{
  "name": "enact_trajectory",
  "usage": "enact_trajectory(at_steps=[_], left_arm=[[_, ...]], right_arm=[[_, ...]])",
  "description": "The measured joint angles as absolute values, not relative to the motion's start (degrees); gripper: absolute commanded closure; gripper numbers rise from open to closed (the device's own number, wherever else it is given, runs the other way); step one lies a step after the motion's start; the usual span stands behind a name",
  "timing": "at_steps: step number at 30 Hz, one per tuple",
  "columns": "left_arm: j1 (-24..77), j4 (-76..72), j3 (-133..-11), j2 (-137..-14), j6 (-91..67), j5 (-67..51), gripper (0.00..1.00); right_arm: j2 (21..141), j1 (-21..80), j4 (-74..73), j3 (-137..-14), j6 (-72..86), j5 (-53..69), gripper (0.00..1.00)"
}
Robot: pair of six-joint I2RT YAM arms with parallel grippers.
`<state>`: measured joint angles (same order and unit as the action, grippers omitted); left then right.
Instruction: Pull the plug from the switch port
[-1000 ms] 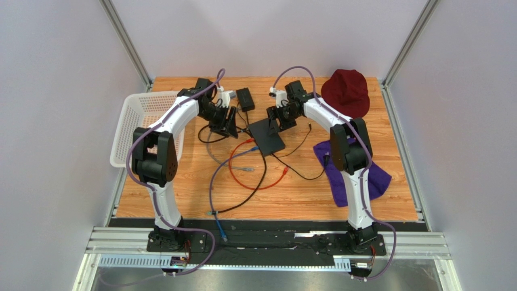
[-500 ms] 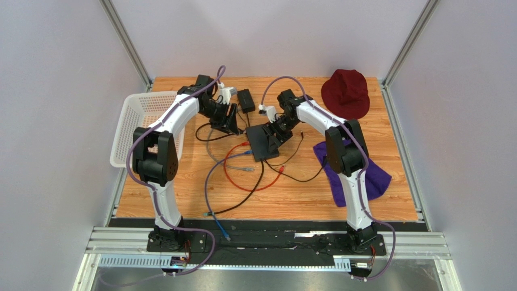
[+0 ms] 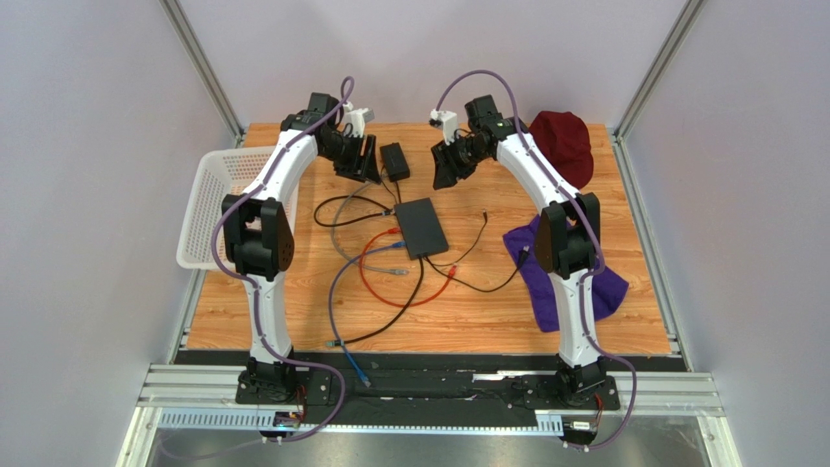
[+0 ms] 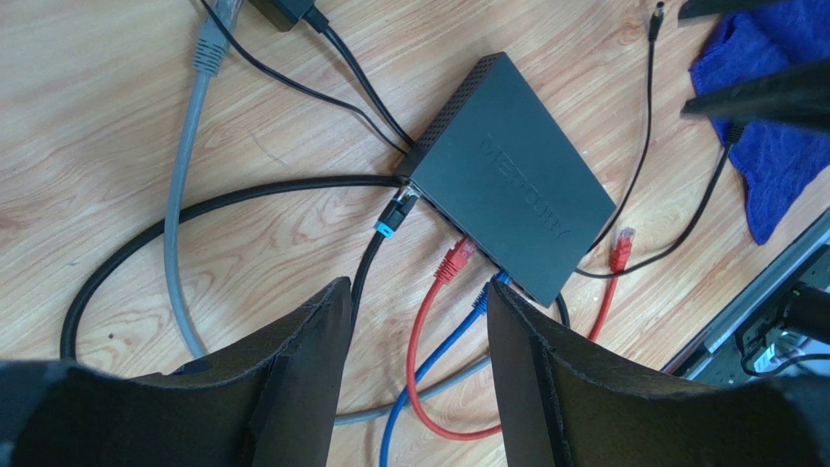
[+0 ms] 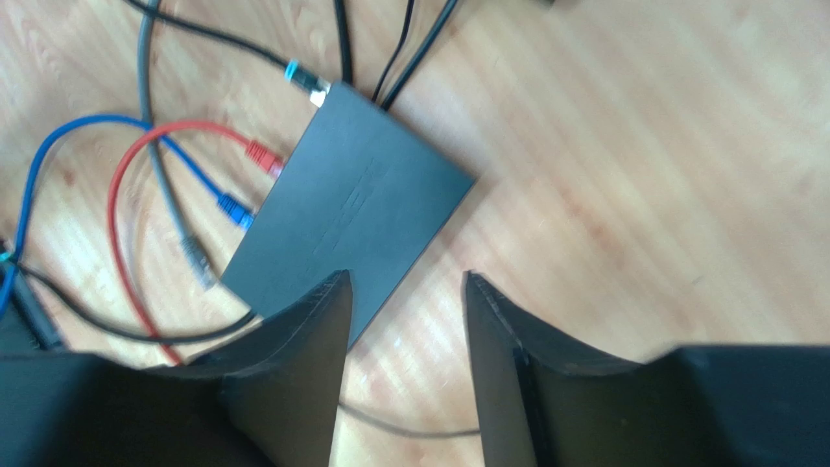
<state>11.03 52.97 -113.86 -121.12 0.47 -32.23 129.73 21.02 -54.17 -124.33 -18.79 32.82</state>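
Both pincers hang parted and empty: the left gripper (image 4: 417, 292) and right gripper (image 5: 406, 282), each arm stretched to the table's far side, wrist tilted down toward the black switch (image 3: 421, 227) lying flat between them. A red plug (image 4: 456, 261) and a blue plug (image 4: 487, 290) sit in its switch port (image 4: 440, 209) row.

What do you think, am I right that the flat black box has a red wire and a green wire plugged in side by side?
Not quite. The wire beside the red one is blue, not green. The left wrist view shows the red wire and the blue wire plugged in side by side along one edge of the flat black box.
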Motion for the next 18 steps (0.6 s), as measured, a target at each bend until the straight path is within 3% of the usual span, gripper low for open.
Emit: enact_trajectory(at_steps=[2,3,18], left_arm=[[10.9,53.1,-114.5,-122.1,0.1,-32.2,0.38],[10.9,53.3,-115.1,-123.0,-0.2,-32.3,0.38],[10.7,53.3,-117.8,-130.6,-0.9,-37.5,0.41]], right_arm=[[130.5,21.1,-51.6,-125.3,-18.0,32.5,0.98],[131.2,21.3,-50.1,-126.0,-16.4,32.5,1.0],[135.9,22.7,-43.4,-121.6,-9.7,40.6,0.99]])
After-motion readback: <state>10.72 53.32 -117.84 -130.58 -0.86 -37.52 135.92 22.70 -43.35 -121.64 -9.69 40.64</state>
